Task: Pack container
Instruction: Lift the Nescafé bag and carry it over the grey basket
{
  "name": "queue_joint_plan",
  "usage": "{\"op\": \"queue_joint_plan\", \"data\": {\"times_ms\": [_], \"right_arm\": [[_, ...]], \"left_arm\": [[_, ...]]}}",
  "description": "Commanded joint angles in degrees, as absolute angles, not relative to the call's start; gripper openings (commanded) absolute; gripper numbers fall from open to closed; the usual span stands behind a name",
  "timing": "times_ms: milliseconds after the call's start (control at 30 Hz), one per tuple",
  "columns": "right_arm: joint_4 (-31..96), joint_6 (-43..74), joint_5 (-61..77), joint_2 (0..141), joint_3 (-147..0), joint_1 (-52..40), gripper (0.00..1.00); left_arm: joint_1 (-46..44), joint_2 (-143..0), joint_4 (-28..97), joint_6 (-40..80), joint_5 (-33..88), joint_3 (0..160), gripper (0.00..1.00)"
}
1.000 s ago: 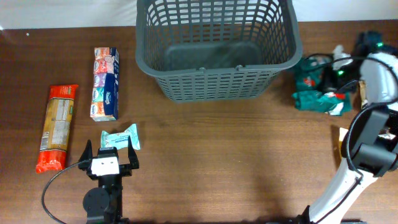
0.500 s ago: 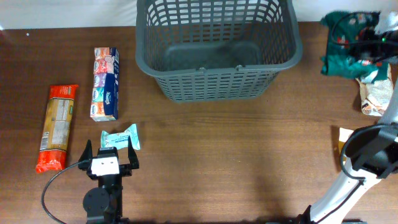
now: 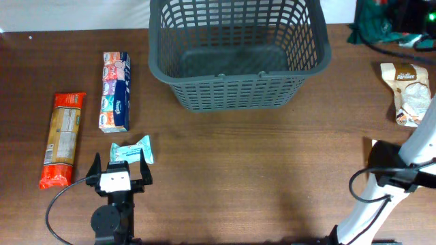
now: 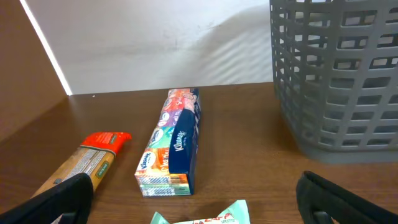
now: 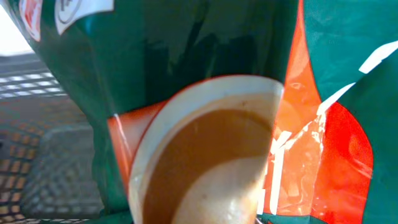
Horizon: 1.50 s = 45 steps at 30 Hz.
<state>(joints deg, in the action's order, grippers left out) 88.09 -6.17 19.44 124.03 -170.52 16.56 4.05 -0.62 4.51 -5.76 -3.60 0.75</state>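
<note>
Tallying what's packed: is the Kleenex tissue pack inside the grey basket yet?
No, the tissue pack lies flat on the table, to the left of the basket and apart from it.

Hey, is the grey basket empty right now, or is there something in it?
Empty, as far as shown. The overhead view looks straight down into the container and shows only its bare grey floor, with nothing lying inside.

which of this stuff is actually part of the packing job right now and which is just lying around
In the job now:
- dark grey basket
- green packet, held up off the table to the basket's right

Lying on the table, probably waiting to be packed:
- tissue pack
- orange pasta packet
- small teal wrapper
- beige pouch
</note>
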Motion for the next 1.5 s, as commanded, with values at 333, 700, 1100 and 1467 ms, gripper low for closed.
{"op": "queue_joint_plan", "data": {"times_ms": [333,700,1100,1467], "right_arm": [[74.0,-5.0,16.8,119.0,-174.4,-5.3,0.04],[69.6,-0.9,7.6,122.8,-168.0,-10.0,0.04],[61.9,5.0,6.6,124.2,-150.6,-10.1,0.04],[65.4,5.0,6.6,124.3,-148.3,-10.1,0.04]], "left_arm": [[4.2,-0.3,4.6,-5.3,-3.2,0.5,0.99],[4.2,-0.3,4.6,-5.3,-3.2,0.5,0.99],[4.2,-0.3,4.6,-5.3,-3.2,0.5,0.99],[4.2,-0.3,4.6,-5.3,-3.2,0.5,0.99]]}}
